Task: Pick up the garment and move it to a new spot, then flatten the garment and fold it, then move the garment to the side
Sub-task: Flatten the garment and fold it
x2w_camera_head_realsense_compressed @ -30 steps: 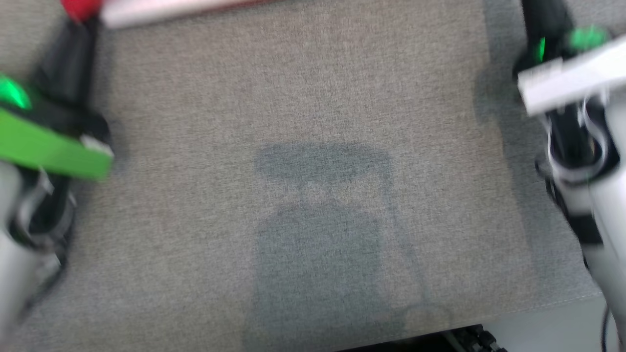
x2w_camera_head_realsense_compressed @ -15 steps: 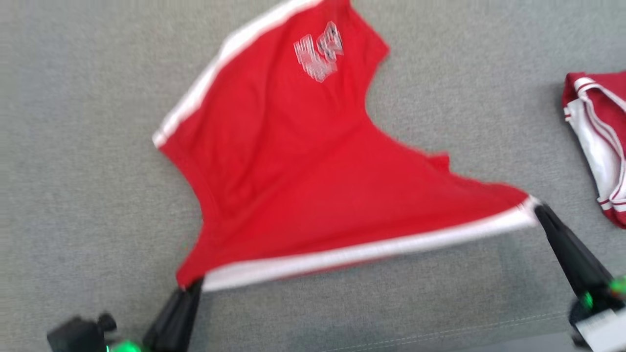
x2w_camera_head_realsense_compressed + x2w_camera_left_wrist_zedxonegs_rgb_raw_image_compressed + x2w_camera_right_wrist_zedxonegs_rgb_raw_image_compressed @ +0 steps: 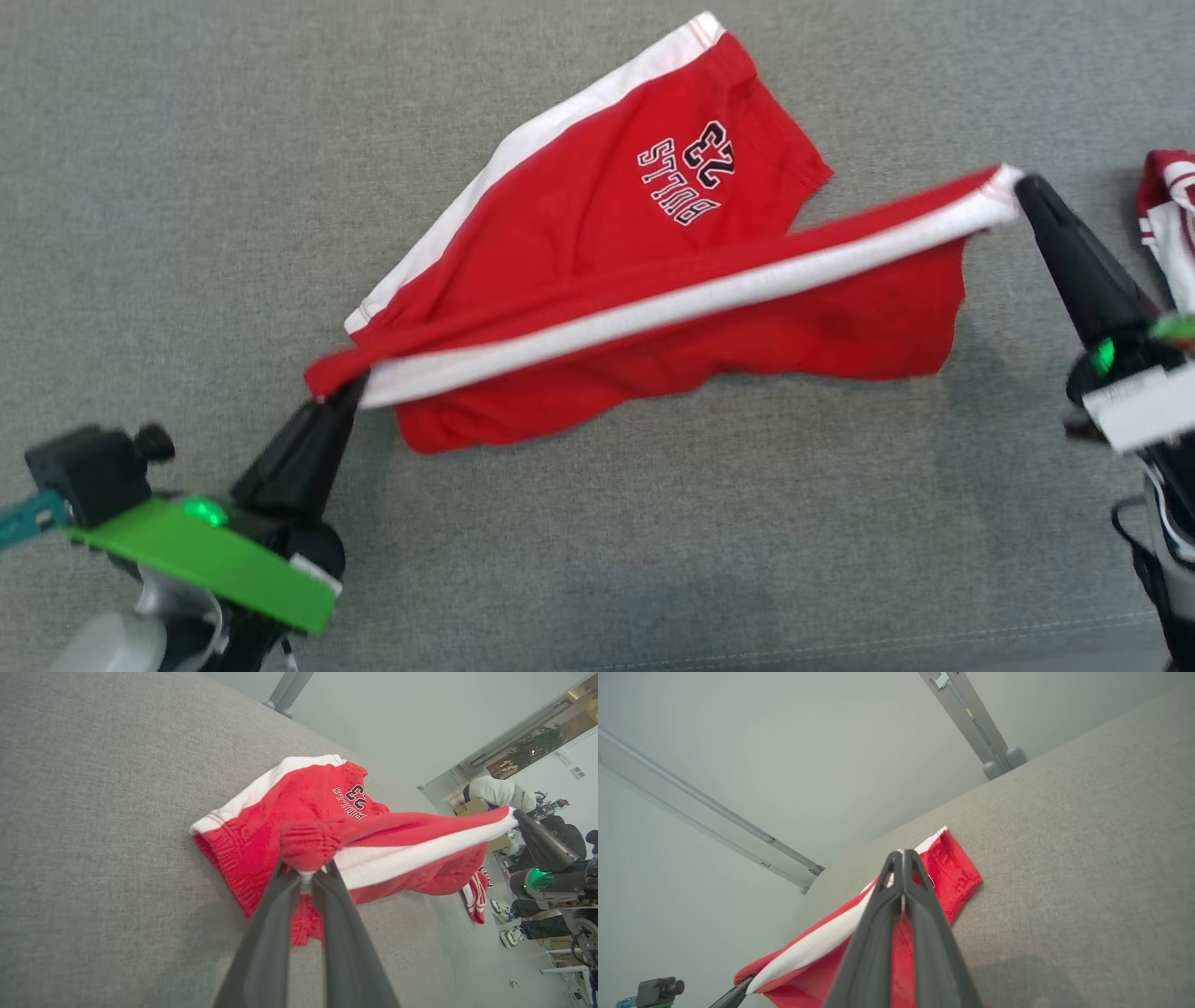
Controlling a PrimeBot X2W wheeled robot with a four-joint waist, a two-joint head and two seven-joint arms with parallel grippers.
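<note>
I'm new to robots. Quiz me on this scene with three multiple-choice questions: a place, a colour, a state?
1. Where lies the second red-and-white garment? A) right edge of head view B) bottom centre C) far left
2. The stripe on the red shorts is: A) blue B) white C) yellow
3. The shorts are: A) lying free B) on a hook C) pinched by left tool and right tool
Answers: A, it peeks in there; B, the band is white; C, both tools grip the stripe's ends.
</note>
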